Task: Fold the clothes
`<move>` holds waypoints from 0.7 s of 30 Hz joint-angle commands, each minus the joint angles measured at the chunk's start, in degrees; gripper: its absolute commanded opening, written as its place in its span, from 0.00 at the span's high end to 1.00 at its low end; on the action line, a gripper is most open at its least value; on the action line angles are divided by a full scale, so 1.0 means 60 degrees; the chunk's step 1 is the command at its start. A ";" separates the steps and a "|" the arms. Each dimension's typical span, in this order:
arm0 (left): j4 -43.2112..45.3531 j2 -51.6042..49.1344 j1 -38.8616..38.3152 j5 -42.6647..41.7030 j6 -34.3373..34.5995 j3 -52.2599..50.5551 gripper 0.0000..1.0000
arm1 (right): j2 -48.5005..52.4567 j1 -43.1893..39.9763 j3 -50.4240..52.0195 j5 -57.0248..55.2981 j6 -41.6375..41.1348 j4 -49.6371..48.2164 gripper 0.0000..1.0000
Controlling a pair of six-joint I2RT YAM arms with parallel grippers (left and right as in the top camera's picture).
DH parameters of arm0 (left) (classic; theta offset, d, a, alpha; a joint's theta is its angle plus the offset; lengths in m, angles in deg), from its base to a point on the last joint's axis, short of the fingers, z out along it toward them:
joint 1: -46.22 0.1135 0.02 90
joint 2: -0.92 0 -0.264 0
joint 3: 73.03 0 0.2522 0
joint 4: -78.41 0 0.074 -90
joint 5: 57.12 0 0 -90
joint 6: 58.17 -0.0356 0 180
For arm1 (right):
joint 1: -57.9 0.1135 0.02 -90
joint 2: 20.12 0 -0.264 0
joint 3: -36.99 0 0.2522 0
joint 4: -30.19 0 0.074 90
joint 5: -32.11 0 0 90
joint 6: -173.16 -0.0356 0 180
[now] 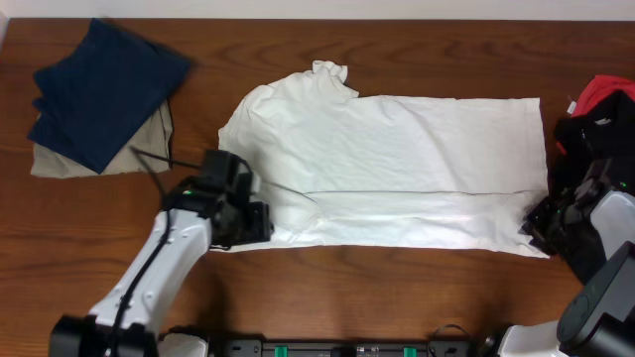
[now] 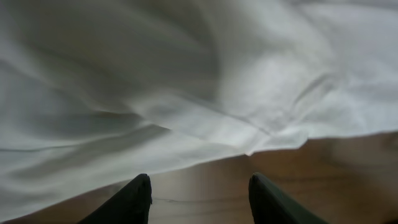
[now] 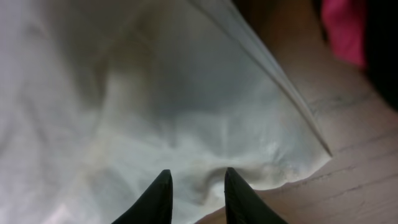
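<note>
One lengthwise fold looks done, by my reading: the large white short-sleeved T-shirt (image 1: 397, 149) lies plain side up across the middle of the brown wooden worktop (image 1: 377, 297). A straight crease runs along it, with the near strip doubled over. I judge that at least the far long side and the crosswise folds are left, so the job is somewhere short of halfway.

From the left wrist camera, the left gripper (image 2: 199, 182) stands moderately wide with nothing between its jaws. It sits over bare wood, with the shirt's near edge just ahead of it, close to the sleeve end. The right gripper (image 3: 198, 177) is at the near hem corner on the opposite end. Its jaws stand narrowly apart over rumpled cloth, and I cannot tell whether any of it is caught between them.

The near long edge is straight and lies clear of the worktop's front. The collar end is bunched up at the far side. The hem end runs square, close beside my right arm.

A folded navy blue garment (image 1: 104, 89) on top of a folded beige garment (image 1: 149, 144) sits at the far left corner, well apart from the shirt. A red cloth item (image 1: 607, 91) lies near the far right edge, just beyond the hem. Bare wood shows in front of the shirt and between it and the navy pile, which I judge leaves room to swing either end inward.
</note>
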 commanded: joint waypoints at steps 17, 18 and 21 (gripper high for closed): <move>0.1260 -0.1701 -0.1876 -0.0430 0.1290 0.0149 0.48 | -0.0113 -0.0007 0.0138 -0.0098 0.0157 -0.0033 0.74; 0.1286 -0.1749 -0.1876 -0.0291 0.1311 0.0149 0.48 | -0.0113 -0.0007 0.0138 -0.0095 0.0157 -0.0018 0.74; 0.1286 -0.1887 -0.1876 0.0018 0.1311 0.0149 0.48 | -0.0113 -0.0007 0.0138 -0.0095 0.0157 0.0000 0.75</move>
